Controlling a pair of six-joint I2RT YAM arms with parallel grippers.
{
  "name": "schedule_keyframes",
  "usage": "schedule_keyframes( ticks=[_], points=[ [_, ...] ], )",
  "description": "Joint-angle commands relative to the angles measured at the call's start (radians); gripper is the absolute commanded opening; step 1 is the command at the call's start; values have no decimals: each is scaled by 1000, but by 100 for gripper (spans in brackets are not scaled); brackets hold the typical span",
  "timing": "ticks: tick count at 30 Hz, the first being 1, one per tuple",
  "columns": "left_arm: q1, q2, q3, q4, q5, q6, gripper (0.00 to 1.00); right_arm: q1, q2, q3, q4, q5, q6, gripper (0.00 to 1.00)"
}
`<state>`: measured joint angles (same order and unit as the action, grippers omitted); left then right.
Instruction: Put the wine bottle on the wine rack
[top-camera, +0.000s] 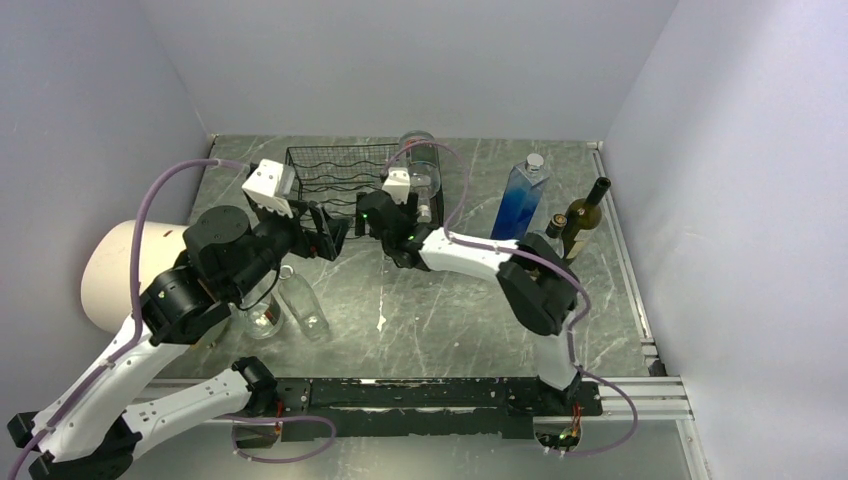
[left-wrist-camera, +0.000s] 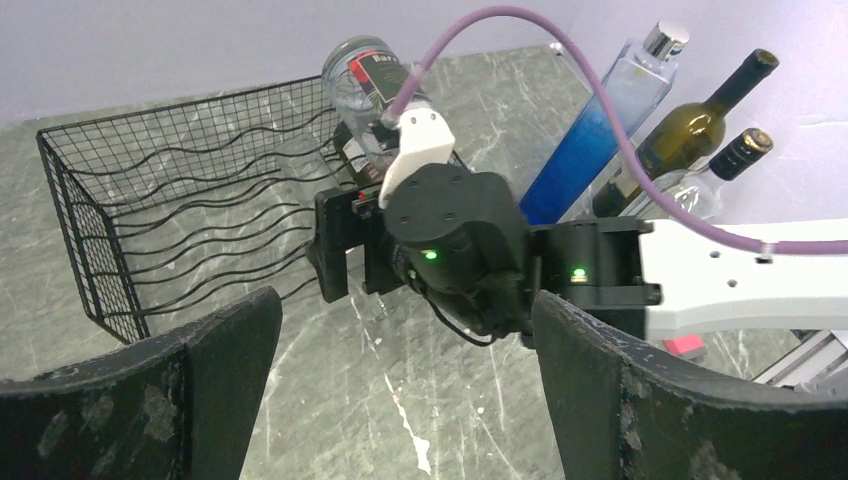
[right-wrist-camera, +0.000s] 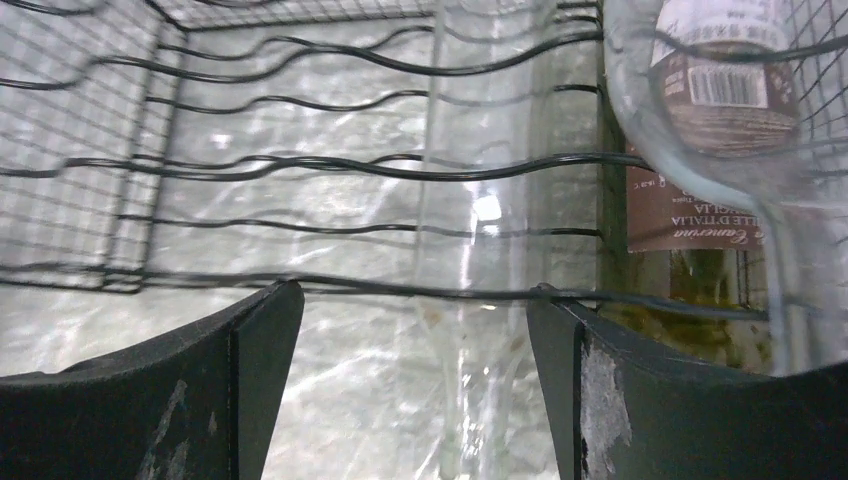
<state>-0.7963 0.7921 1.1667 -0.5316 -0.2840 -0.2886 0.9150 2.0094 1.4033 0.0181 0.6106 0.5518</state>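
The black wire wine rack (top-camera: 335, 175) stands at the back middle of the table. A clear wine bottle (right-wrist-camera: 480, 190) lies in one of its wavy tiers, its neck (right-wrist-camera: 470, 390) pointing out between the fingers of my right gripper (right-wrist-camera: 415, 292). That gripper is open, both fingers standing off the glass. In the top view the right gripper (top-camera: 372, 215) is at the rack's front right corner. A second, labelled bottle (top-camera: 425, 170) rests higher on the rack's right end. My left gripper (top-camera: 325, 232) hangs open and empty just in front of the rack, facing the right wrist (left-wrist-camera: 455, 240).
A tall blue bottle (top-camera: 520, 195), a dark green bottle (top-camera: 582, 220) and a black-capped bottle (left-wrist-camera: 735, 155) stand at the back right. A clear bottle (top-camera: 302, 305) stands by the left arm, with another glass piece (top-camera: 262, 320) beside it. A white cylinder (top-camera: 115, 270) sits at the left wall.
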Motion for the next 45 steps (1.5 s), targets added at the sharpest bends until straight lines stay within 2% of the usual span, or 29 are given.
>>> schedule_keyframes(
  ticks=[1, 7, 13, 15, 18, 22, 28, 34, 39, 43, 45],
  points=[
    [2, -13, 43, 41, 38, -5, 99, -4, -139, -61, 58, -62, -6, 87],
    [2, -44, 27, 83, 39, 8, 99, -3, -356, -183, 32, -239, -59, 83],
    [3, -70, -23, 133, 53, 15, 99, -3, -584, -268, -85, -185, -135, 81],
    [2, -75, -37, 148, 65, 17, 99, -5, -645, -256, -147, -128, -213, 81],
    [3, -72, -47, 156, 72, 8, 99, -9, -714, -213, -239, 43, -300, 81],
    [2, -63, -60, 170, 83, -4, 99, -55, -765, -150, -313, 191, -361, 82],
    [2, -37, -61, 161, 127, -8, 99, -148, -814, -105, -472, 345, -289, 82],
    [2, -14, -71, 174, 148, -10, 99, -206, -909, -189, -576, 578, -234, 83],
    [2, 15, -64, 192, 161, -10, 99, -343, -950, -231, -626, 455, -169, 83],
    [3, 29, -58, 199, 168, -10, 99, -397, -951, -257, -699, 377, -83, 83],
    [2, 33, -59, 203, 169, -13, 99, -405, -956, -280, -709, 352, -62, 78]
  ],
)
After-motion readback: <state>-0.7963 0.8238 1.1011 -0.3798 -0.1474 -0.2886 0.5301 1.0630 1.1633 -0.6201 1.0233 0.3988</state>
